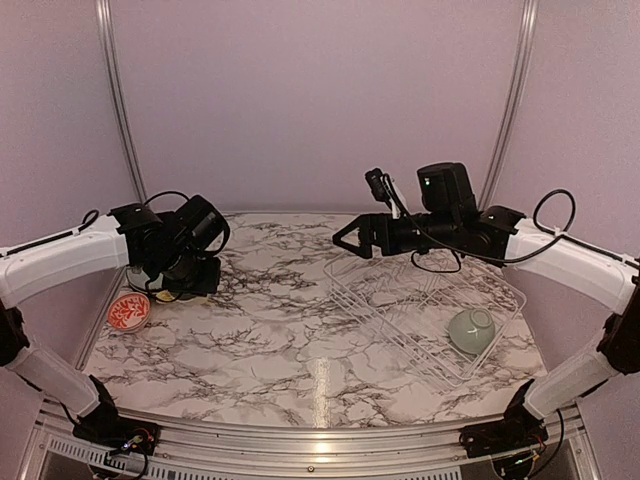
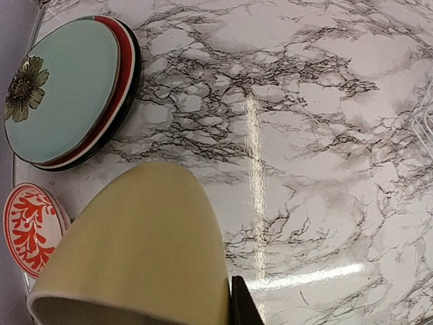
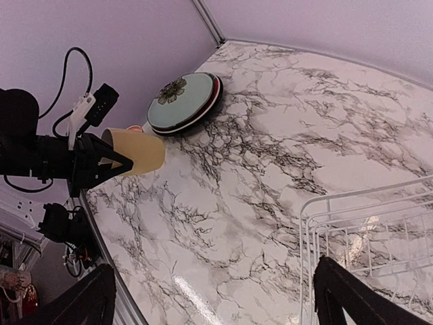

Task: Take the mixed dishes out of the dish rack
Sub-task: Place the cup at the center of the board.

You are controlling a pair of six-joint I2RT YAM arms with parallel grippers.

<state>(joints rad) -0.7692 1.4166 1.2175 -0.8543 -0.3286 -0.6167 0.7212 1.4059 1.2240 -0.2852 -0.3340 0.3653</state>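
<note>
LEFT CLAW GRIPS MUG, RIGHT WAITS OVER RACK: On a marble table (image 1: 270, 330), the left claw (image 3: 115, 159) is clamped tight on the wall of a yellow mug (image 2: 142, 250). It holds the mug tilted on its side above the tabletop, mouth toward the claw. The right claw (image 1: 342, 240) hangs with its jaws spread wide and nothing between them, above the far left corner of the white wire rack (image 1: 390, 322). The rack lies below and behind that claw, running back toward the right arm's base. In it a pale green bowl (image 1: 471, 330) lies tipped at the near right end, well apart from the right claw. A plate stack (image 2: 64, 88) rests on the table just beyond the left claw's mug, with a teal face and a dark flower on top and red and black rims showing beneath. A small red-and-white bowl (image 2: 30, 230) sits on the table below the left claw, near the stack, by the table's left edge.
</note>
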